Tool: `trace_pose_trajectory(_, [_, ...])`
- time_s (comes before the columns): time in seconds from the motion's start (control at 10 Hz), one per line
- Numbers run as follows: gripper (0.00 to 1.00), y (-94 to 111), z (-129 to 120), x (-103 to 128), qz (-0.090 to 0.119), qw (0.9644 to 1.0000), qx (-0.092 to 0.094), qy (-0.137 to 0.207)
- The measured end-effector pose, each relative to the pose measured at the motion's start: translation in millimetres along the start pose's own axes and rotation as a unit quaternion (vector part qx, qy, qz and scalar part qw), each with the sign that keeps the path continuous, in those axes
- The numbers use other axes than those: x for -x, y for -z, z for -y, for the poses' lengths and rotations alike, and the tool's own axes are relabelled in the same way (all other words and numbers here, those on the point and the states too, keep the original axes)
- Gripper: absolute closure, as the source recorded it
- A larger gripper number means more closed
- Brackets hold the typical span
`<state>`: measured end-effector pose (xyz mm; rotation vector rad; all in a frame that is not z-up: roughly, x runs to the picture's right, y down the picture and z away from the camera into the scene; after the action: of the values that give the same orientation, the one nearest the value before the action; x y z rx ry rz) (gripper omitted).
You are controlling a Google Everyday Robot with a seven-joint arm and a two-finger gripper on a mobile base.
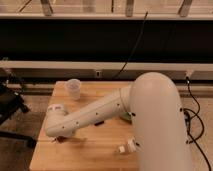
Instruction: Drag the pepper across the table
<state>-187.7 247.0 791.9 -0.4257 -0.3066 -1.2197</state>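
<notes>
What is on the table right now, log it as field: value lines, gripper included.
arm: white, reaching left across the table
gripper: below the arm's end, near the table's left front
pepper: dark sliver at the gripper, mostly hidden
cup: clear, upright, back left
white object: small, front, beside the arm

End effector hidden beneath the arm [85,117], at the left of the table [45,156]

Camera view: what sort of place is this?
Probably a lab or office test space: a wood table, loose cables along the wall, what looks like a chair base at left. The gripper is at the table's left side, under the arm.
</notes>
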Motion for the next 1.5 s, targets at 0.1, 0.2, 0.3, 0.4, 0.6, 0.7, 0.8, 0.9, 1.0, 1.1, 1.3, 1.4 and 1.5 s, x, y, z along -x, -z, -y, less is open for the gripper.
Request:
trace_pose_trajectory(0.1, [0.2, -1, 1, 1, 0.0, 1.0, -0.002, 0.007])
trace_pose_trajectory(0.2, [0.2, -1, 3, 1, 0.001, 0.9999, -0.005, 0.012])
trace_pose_trajectory(0.3, [0.2, -2, 4, 1, 0.001, 0.9998, -0.007, 0.017])
trace_pose_trajectory(0.4, [0.2, -2, 5, 1, 0.001, 0.9997, -0.01, 0.023])
trace_pose_trajectory(0.6, [0.2, -4, 7, 2, 0.001, 0.9994, -0.015, 0.03])
trace_pose_trajectory(0.7, [0.24, -4, 9, 2, 0.002, 0.9992, -0.018, 0.035])
trace_pose_trajectory(0.8, [0.32, -5, 12, 3, 0.002, 0.9989, -0.021, 0.041])
trace_pose_trajectory(0.9, [0.4, -6, 12, 3, 0.002, 0.9988, -0.023, 0.044])
trace_pose_trajectory(1.0, [0.5, -6, 13, 3, 0.002, 0.9986, -0.025, 0.047])
trace_pose_trajectory(1.1, [0.59, -7, 14, 3, 0.002, 0.9984, -0.027, 0.05])
trace_pose_trajectory(1.3, [0.82, -9, 16, 3, 0.004, 0.9977, -0.033, 0.059])
trace_pose_trajectory(1.4, [0.89, -10, 17, 4, 0.004, 0.9975, -0.034, 0.062])
trace_pose_trajectory(1.5, [0.93, -10, 17, 4, 0.004, 0.9972, -0.036, 0.065])
